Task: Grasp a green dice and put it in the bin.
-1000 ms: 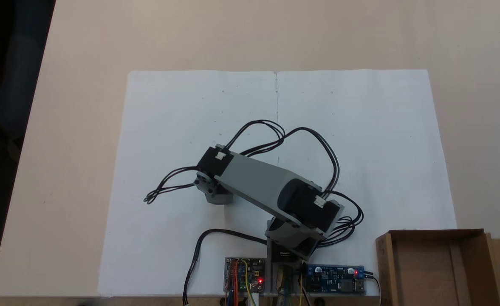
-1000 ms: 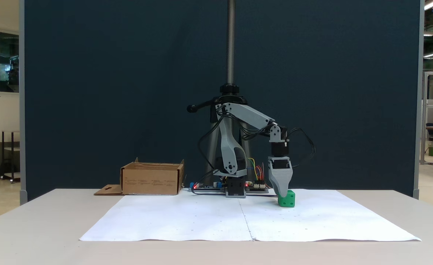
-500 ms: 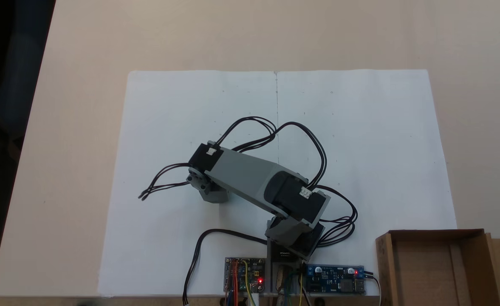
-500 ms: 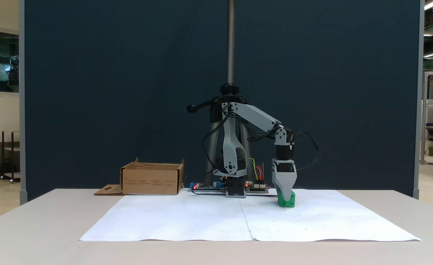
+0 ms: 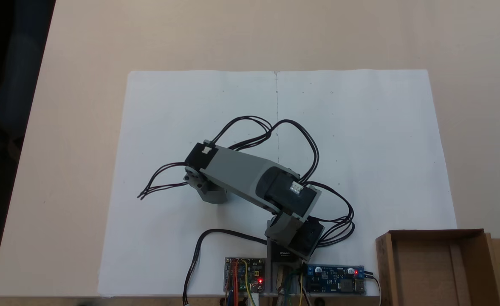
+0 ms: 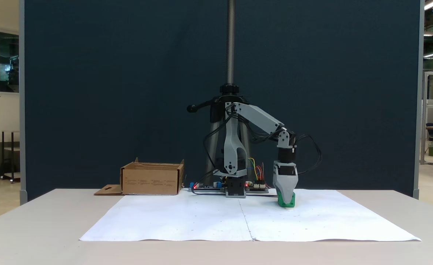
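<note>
We are seeing the arm pointing its pincer (image 6: 286,198) straight down over the green dice (image 6: 287,201) directly beneath; jaw spacing cannot be told.

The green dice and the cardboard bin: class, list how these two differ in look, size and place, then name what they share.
The green dice is bright green; the bin is brown cardboard. The dice is small and solid-looking; the bin is far larger and open-topped. In the side-on fixed view the dice sits right of the arm's base on the white paper with the gripper down over it; the bin stands apart at the left. Both rest on the table.
</note>
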`<action>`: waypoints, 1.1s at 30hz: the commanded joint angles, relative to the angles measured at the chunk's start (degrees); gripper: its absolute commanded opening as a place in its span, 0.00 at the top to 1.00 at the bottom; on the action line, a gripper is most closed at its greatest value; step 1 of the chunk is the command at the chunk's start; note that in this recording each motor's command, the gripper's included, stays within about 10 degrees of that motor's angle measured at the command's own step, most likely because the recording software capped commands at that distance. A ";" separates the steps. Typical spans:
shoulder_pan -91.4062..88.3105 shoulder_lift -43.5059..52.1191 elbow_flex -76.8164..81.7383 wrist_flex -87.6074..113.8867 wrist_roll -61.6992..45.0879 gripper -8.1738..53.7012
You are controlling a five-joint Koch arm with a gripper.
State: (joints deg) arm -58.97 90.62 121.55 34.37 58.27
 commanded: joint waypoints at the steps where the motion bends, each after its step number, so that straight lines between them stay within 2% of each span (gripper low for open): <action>1: -0.09 1.14 -2.37 -1.67 2.72 0.25; 16: -0.09 -0.53 -2.37 -2.20 2.81 0.32; 17: -0.09 -0.53 -2.37 -2.20 2.81 0.35; 29: -0.09 -1.58 -2.37 -3.87 2.64 0.37; 33: -0.09 -1.58 -2.37 -3.78 2.64 0.43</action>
State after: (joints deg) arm -58.97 88.77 121.38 32.08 58.27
